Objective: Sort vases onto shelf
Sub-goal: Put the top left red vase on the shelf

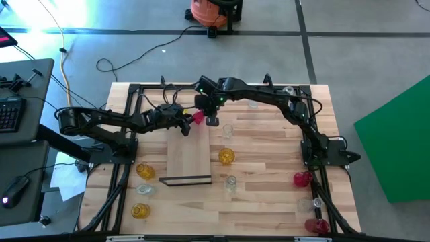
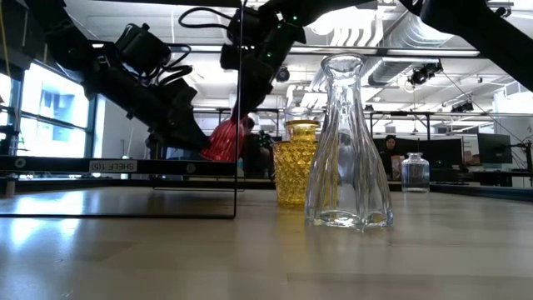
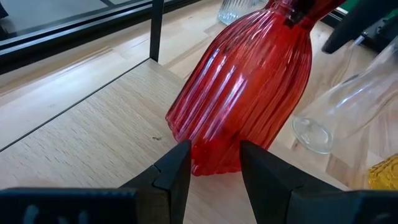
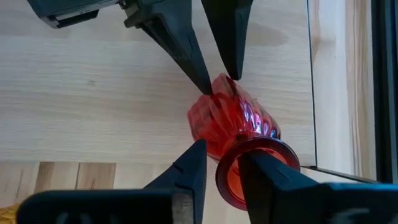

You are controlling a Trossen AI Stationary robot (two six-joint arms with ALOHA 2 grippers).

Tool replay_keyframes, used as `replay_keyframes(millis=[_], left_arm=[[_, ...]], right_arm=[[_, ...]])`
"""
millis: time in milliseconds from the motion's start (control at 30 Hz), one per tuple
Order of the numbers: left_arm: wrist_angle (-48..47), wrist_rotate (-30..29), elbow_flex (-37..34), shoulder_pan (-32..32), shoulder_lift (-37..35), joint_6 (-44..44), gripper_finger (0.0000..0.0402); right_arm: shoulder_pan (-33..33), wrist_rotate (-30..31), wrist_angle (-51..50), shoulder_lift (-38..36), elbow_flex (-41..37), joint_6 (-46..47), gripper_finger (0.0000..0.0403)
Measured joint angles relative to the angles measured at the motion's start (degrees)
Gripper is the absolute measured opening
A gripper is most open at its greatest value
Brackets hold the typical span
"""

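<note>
Across table point(image 1: 269, 202): three red vases point(image 1: 197, 117), three amber, several clear.

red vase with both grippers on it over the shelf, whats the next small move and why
Probably the right gripper should finish letting go of the neck and back away: the left gripper already pinches the red vase by its base, tilted above the shelf, so the handover looks nearly done.

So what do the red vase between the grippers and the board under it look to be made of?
The red vase looks like translucent ribbed glass: glossy highlights run along its flutes and light passes through it. The board looks like pale wood or wood-look laminate with a matte finish: fine grain lines show, and no shine. Which of the two it is, I cannot tell.
</note>
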Motion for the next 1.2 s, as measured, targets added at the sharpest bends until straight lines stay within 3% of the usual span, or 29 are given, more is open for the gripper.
replay_keyframes(millis=[367, 1200], left_arm=[[0.1, -0.2, 0.0, 0.0, 0.0, 0.0, 0.0126], [0.1, 1.3, 0.0, 0.0, 0.0, -2.0, 0.0126]], right_arm=[[0.5, 0.4, -0.2, 0.2, 1.4, -0.1, 0.0114], [0.5, -1.1, -2.1, 0.1, 2.0, -1.2, 0.0115]])
